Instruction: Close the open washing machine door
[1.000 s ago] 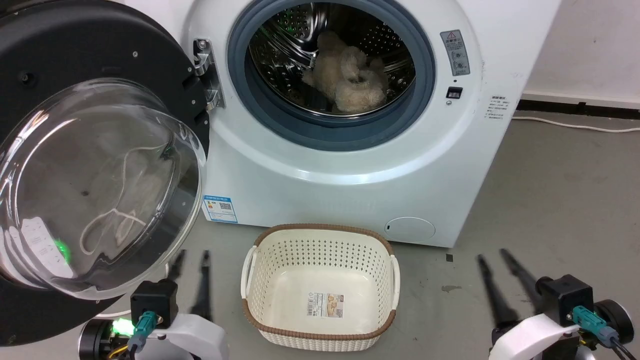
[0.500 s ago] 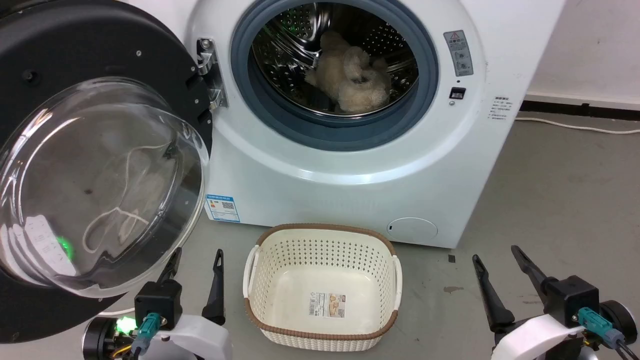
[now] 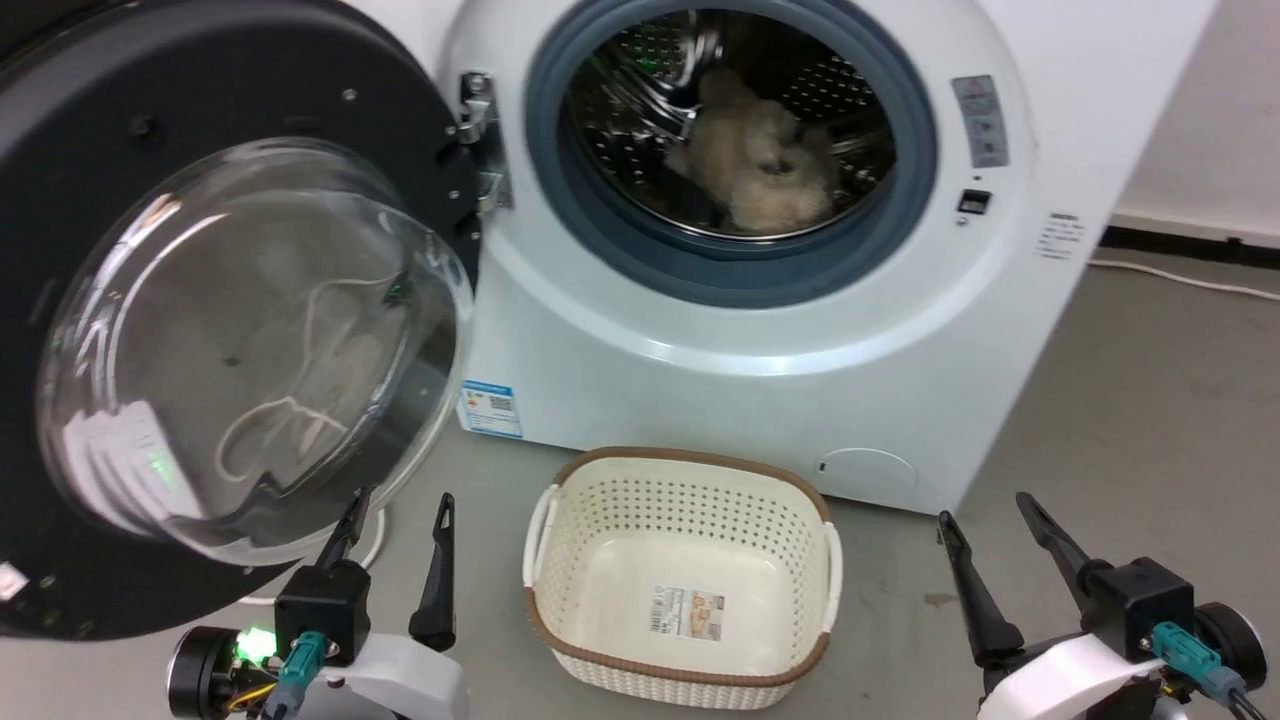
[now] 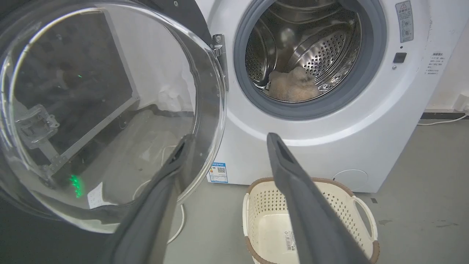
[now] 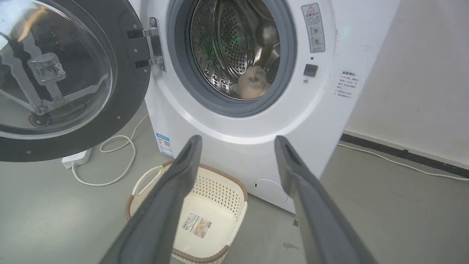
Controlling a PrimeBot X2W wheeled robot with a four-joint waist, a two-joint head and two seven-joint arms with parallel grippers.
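Observation:
The white washing machine (image 3: 740, 390) (image 4: 322, 139) (image 5: 256, 146) stands ahead with its drum opening uncovered. Its black-rimmed door (image 3: 230, 310) (image 4: 102, 110) (image 5: 62, 77), with a bulging clear glass bowl, is swung wide open to the left on a metal hinge (image 3: 480, 140). My left gripper (image 3: 398, 505) (image 4: 227, 141) is open, low at the left, just below the door's bottom edge and touching nothing. At the lower right, well clear of the machine, my right gripper (image 3: 985, 505) (image 5: 238, 141) is open too.
A beige fluffy item (image 3: 760, 160) lies inside the steel drum. An empty cream perforated basket (image 3: 685, 575) (image 4: 311, 220) (image 5: 190, 216) sits on the grey floor in front of the machine, between my grippers. A white cable and power strip (image 5: 77, 157) lie under the door.
The head camera has turned, so the whole scene sits further right in the picture. Both grippers' fingers have spread wider apart than one second ago.

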